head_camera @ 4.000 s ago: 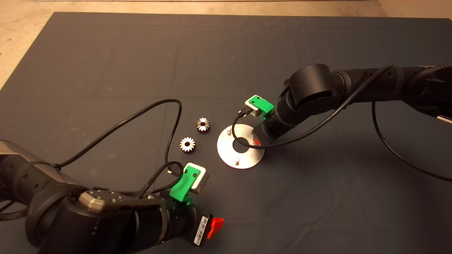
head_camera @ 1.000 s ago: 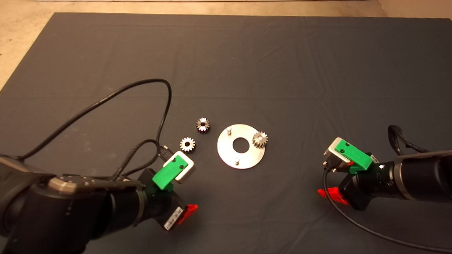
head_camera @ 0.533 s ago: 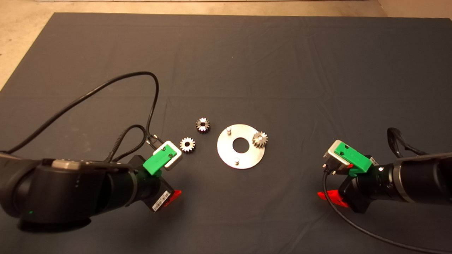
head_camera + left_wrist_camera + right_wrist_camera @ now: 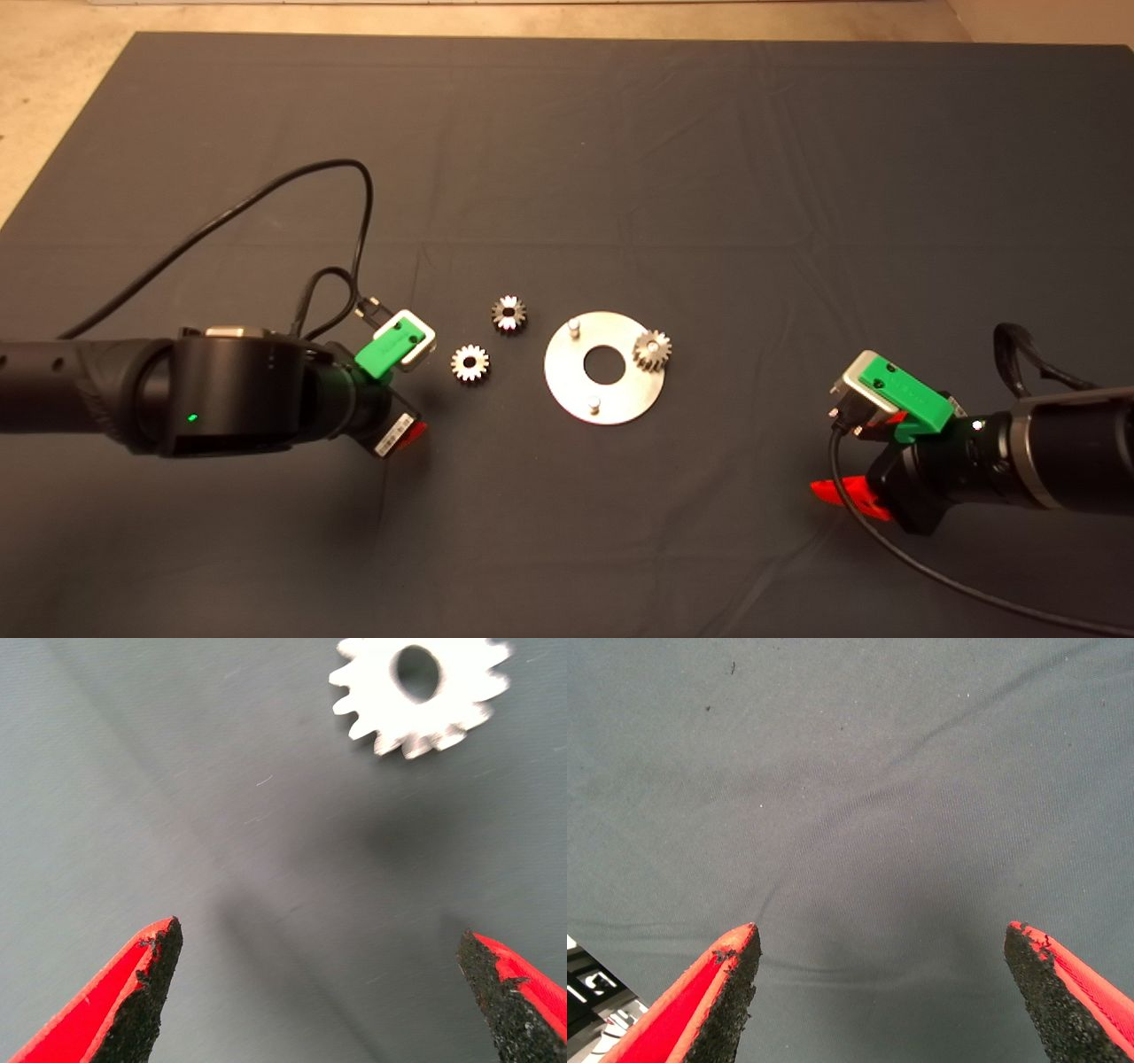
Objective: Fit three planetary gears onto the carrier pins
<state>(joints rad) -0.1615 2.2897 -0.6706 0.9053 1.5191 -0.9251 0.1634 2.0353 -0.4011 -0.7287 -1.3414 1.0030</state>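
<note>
Left gripper (image 4: 319, 992): fingers spread wide, nothing between them, low over the mat (image 4: 567, 133) just left of the nearer loose gear (image 4: 470, 363); in the left wrist view that gear (image 4: 418, 691) lies flat beyond the fingertips, bore up. Step in hand, as judged: pick-up of this gear. To do it well, carry the open fingers forward until the gear sits centred between the pads, close across the toothed rim rather than on the bore, and keep it level, so the bore can later drop straight over a pin. Right gripper (image 4: 886, 992): likewise spread and empty, parked over bare mat at the near right, well apart from the work. Planetary gears, three: one seated on the right-hand pin (image 4: 653, 349) of the disc (image 4: 576, 385); two loose on the mat left of the disc, the second (image 4: 509, 313) farther back. Carrier pins, three: one occupied, two bare, at far left (image 4: 574, 327) and near side (image 4: 594, 406). Disc, one, central hole open.
</note>
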